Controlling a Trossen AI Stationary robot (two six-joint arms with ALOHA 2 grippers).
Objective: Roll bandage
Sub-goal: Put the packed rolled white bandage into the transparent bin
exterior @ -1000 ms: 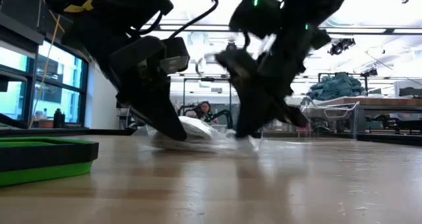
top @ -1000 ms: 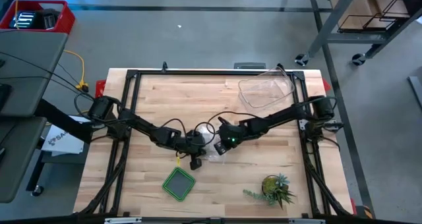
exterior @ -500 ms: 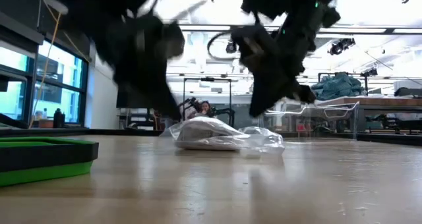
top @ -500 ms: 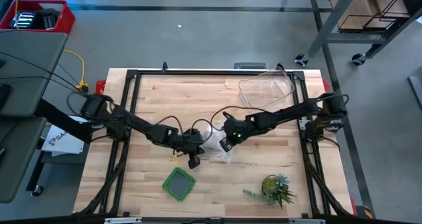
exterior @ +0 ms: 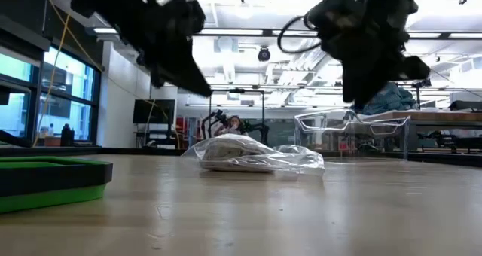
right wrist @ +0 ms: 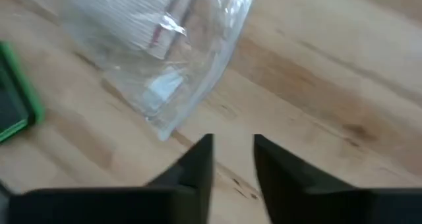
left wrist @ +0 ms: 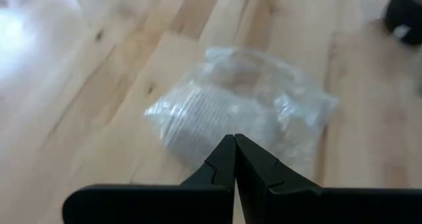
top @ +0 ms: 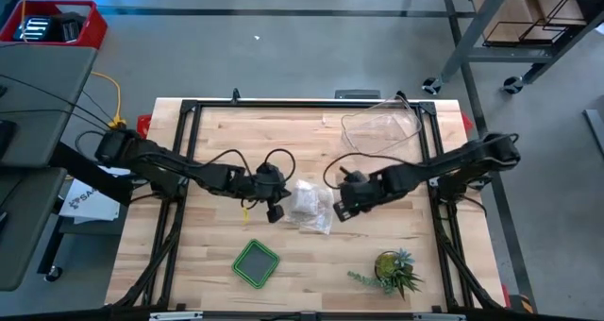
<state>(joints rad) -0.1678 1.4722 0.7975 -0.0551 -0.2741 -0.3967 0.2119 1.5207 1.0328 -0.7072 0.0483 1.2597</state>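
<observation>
- One bandage [left wrist: 198, 122] sits blurry inside the plastic bag [top: 310, 206].
- Left gripper [left wrist: 234, 159] is pinched closed, empty.
- Right gripper [right wrist: 233, 159] has a small gap, empty.

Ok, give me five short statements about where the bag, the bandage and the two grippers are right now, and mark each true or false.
1. The bandage lies inside the clear plastic bag. True.
2. The left gripper is shut on the bag. False: its fingers are closed on nothing, held above the bag.
3. The right gripper is open and holds nothing. True.
4. The bag sits inside the green tray. False: it lies on the bare wooden table, apart from the tray.
5. The clear tub stands at the table's far edge, apart from the bag. True.
</observation>
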